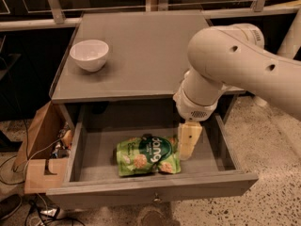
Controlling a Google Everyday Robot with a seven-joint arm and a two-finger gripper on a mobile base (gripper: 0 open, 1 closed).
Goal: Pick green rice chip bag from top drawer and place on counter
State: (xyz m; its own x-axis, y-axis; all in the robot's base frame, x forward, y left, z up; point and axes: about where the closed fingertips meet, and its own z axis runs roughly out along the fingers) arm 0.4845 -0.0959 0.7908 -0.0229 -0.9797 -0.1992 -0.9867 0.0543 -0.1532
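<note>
Because the white arm (pixel 235 55) has to reach downward, it bends over the front right corner of the counter (pixel 141 55) and drops its wrist past the edge. The counter is the flat grey top where the bag should end up, by my reading of the task. Below it the drawer (pixel 150 189) stands pulled well out, so its floor is open from above and nothing blocks the way in. A white bowl (pixel 89 54) sits toward the counter's left side, well apart from the arm. The chip bag (pixel 148 155) lies flat and face up on the drawer floor, near the front and slightly left of centre. The gripper (pixel 188 142) hangs inside the drawer just beside the bag's right edge, perhaps touching it, apparently lining up a grasp. I cannot tell how wide it is open, and the bag is not lifted.
</note>
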